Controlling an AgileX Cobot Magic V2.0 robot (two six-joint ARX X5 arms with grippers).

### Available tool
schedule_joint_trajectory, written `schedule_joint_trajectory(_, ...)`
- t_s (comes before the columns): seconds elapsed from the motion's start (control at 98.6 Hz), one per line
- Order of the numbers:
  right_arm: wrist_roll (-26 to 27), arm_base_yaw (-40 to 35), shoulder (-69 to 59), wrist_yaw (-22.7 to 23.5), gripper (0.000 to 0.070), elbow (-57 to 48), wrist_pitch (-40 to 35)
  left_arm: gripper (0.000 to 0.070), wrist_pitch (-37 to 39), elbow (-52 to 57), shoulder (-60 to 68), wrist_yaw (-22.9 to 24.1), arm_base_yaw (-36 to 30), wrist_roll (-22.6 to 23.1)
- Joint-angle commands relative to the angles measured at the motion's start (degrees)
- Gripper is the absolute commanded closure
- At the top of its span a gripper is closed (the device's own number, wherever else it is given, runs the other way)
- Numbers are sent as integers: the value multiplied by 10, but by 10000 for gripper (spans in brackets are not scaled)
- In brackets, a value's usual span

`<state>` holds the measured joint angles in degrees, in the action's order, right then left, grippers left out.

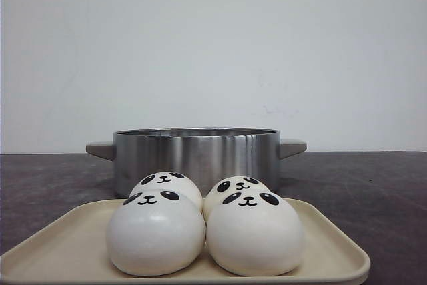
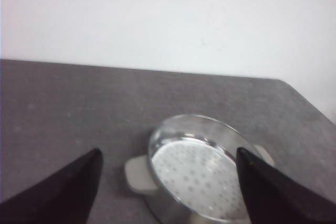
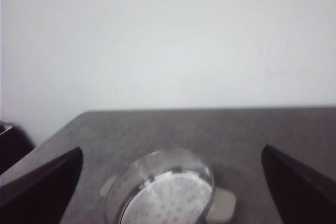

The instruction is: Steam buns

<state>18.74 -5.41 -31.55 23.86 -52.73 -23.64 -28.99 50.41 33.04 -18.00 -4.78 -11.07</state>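
Both arms are hovering high above the desk, and nothing is being carried. The left end effector is showing its fingers spread wide and empty, with the steel steamer pot lying below and between them. The right end effector is likewise gaping and empty over the same pot.

The four panda buns are sitting clustered, touching, on a cream tray, out of both wrist views and so well away from either end effector.

Likely risks: squeezing a soft bun out of shape, nudging its neighbours because they are packed together, or clipping the pot's rim on lowering.

Only the wrist views are revealing the perforated steaming plate inside the pot; only the front view is showing the buns and tray.
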Motion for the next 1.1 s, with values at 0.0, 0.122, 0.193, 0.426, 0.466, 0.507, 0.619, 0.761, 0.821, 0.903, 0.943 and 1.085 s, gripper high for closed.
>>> schedule_joint_trajectory(0.0,15,-11,-32,1,0,-7,4,180,-5,8,2,-3,-9,10)
schedule_joint_trajectory(0.122,1,-70,-89,-20,36,-10,2,181,-28,8,2,-1,-28,14)
schedule_joint_trajectory(0.193,-9,-127,-124,-68,40,-17,-8,182,-35,8,2,2,-38,14)
schedule_joint_trajectory(0.426,41,-300,-270,-181,44,-49,-82,183,-36,8,2,2,-72,13)
schedule_joint_trajectory(0.466,56,-312,-299,-180,44,-54,-97,183,-36,8,2,2,-77,11)
schedule_joint_trajectory(0.507,69,-322,-327,-179,45,-57,-111,184,-36,8,2,2,-82,9)
schedule_joint_trajectory(0.619,82,-349,-402,-177,72,-61,-127,184,-38,8,2,2,-95,9)
schedule_joint_trajectory(0.761,84,-362,-478,-176,94,-61,-120,184,-42,8,3,2,-110,9)
schedule_joint_trajectory(0.821,87,-365,-508,-165,94,-61,-110,184,-45,8,3,2,-115,9)
schedule_joint_trajectory(0.903,92,-365,-544,-153,95,-61,-90,184,-47,8,3,2,-121,9)
schedule_joint_trajectory(0.943,92,-365,-560,-148,95,-61,-79,184,-47,8,3,2,-124,9)
schedule_joint_trajectory(1.085,95,-365,-607,-149,96,-62,-59,184,-48,8,3,2,-133,9)
